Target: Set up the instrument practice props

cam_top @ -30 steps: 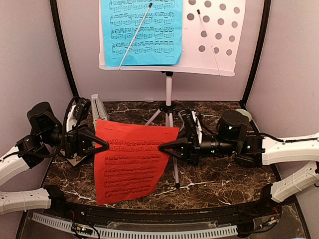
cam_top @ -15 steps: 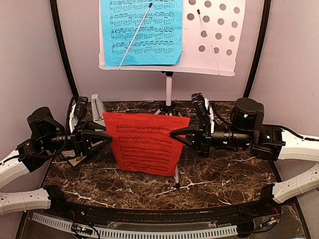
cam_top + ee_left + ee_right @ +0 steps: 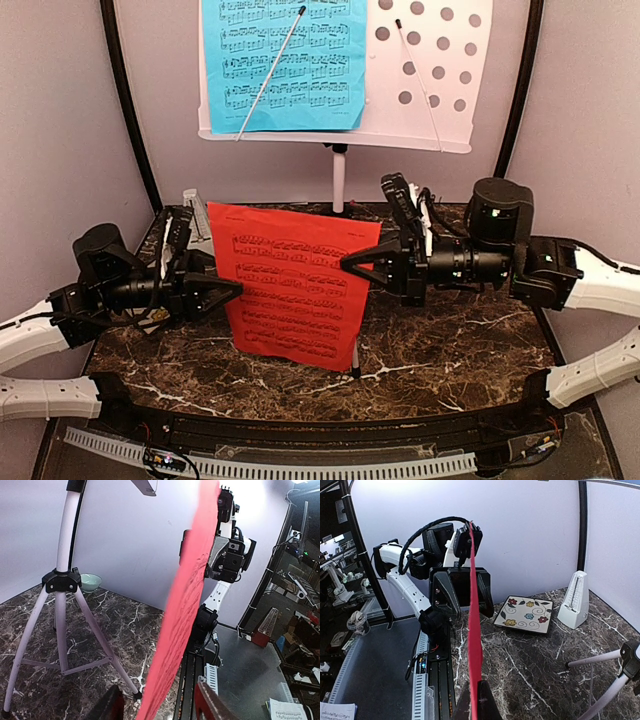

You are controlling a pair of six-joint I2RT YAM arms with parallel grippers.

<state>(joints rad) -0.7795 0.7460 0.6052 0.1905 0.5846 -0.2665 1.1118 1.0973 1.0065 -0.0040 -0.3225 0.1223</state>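
Observation:
The white perforated music stand (image 3: pixel 430 90) stands at the back on its tripod (image 3: pixel 60 580), with the blue music sheet (image 3: pixel 285 60) resting on its left half. The red-orange music sheet (image 3: pixel 295 290) hangs upright in the air in front of the stand. My right gripper (image 3: pixel 348 262) is shut on its right edge, as the right wrist view (image 3: pixel 475 700) shows. My left gripper (image 3: pixel 232 290) is at its left edge; in the left wrist view (image 3: pixel 160 700) its fingers stand partly open with the sheet (image 3: pixel 192 590) between them. The pale grey metronome (image 3: pixel 574 600) stands at the back left.
A floral square coaster (image 3: pixel 525 614) lies by the metronome on the left of the marble table (image 3: pixel 450 340). A small green bowl (image 3: pixel 90 581) sits at the far right by the wall. A tripod leg (image 3: pixel 355 350) reaches forward under the sheet. Two thin retaining rods (image 3: pixel 420 80) cross the stand's desk.
The red-orange sheet has risen from a low slanted hang to upright and moved back toward the stand. My right arm has lifted and moved with it; my left has lowered.

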